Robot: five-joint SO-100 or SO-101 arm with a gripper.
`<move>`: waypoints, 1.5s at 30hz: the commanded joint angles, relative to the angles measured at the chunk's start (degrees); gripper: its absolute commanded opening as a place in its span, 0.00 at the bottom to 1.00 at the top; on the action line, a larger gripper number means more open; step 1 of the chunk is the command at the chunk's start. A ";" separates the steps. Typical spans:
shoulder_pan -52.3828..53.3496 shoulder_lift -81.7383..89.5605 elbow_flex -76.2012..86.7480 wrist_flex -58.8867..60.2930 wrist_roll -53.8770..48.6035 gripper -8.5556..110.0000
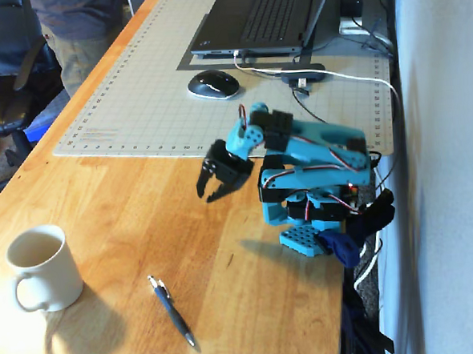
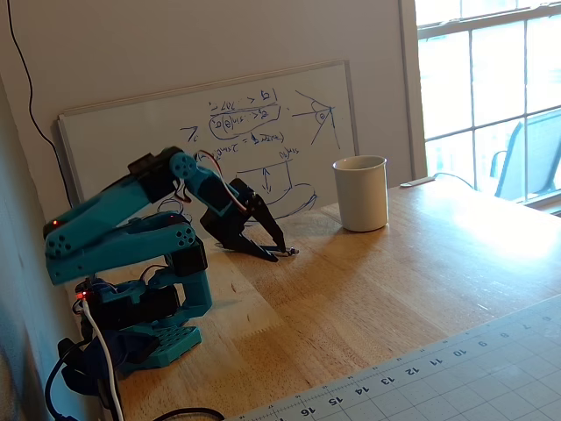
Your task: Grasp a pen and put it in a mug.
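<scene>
- Plainly untouched, the pen lies flat on the wooden table, near the front edge in a fixed view.
- Just beside it stands the mug, upright and empty.
- Well apart, the gripper hangs empty, its jaws slightly parted.
- Reaching, grasping and dropping in all remain.
</scene>
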 commanded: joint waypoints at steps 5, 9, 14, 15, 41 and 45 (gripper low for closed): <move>-0.79 -19.78 -22.15 0.79 0.18 0.11; -0.79 -26.63 -30.41 4.83 0.26 0.11; -0.79 -33.31 -41.84 12.57 0.26 0.11; -0.79 -34.37 -44.21 14.06 0.26 0.11; -4.13 -50.89 -60.64 16.26 34.63 0.11; -6.86 -55.11 -60.56 12.66 50.71 0.11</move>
